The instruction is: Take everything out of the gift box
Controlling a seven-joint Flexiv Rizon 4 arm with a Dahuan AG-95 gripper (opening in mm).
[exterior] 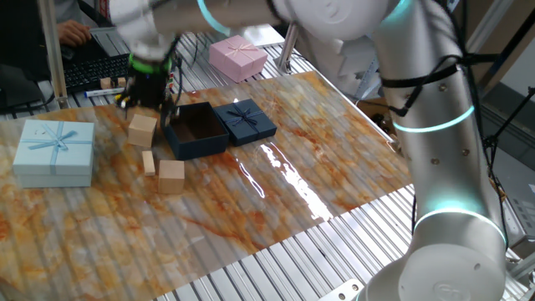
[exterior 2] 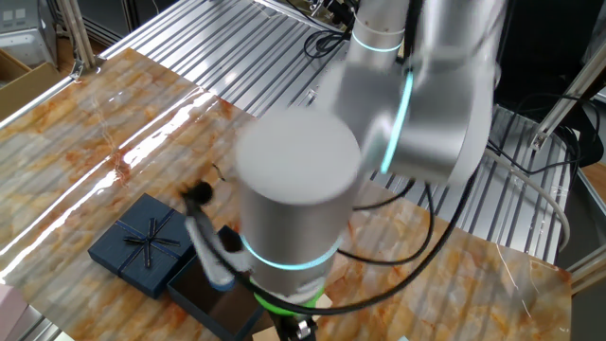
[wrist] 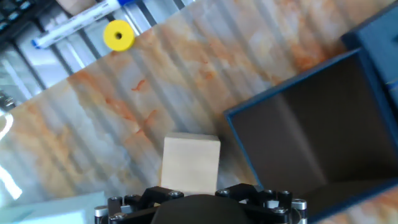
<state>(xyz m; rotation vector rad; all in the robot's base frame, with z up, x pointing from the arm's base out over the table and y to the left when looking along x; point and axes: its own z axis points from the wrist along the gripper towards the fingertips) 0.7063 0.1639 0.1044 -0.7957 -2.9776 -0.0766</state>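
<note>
Jaws above wooden block, opening unclear, beside gift box

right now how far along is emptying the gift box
Nearly finished. The gift box is open and looks empty in the hand view, its lid beside it. Two blocks and a thin slab lie on the table. The end effector is over one of the two blocks; grip unclear.

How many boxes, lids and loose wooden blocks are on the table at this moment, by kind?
Navy gift box, open: 1
Navy lid with bow: 1
Light blue ribboned box: 1
Pink box: 1
Wooden blocks on the mat: 3, a cube by the fingers, a small slab, a cube
Total: 7
</note>
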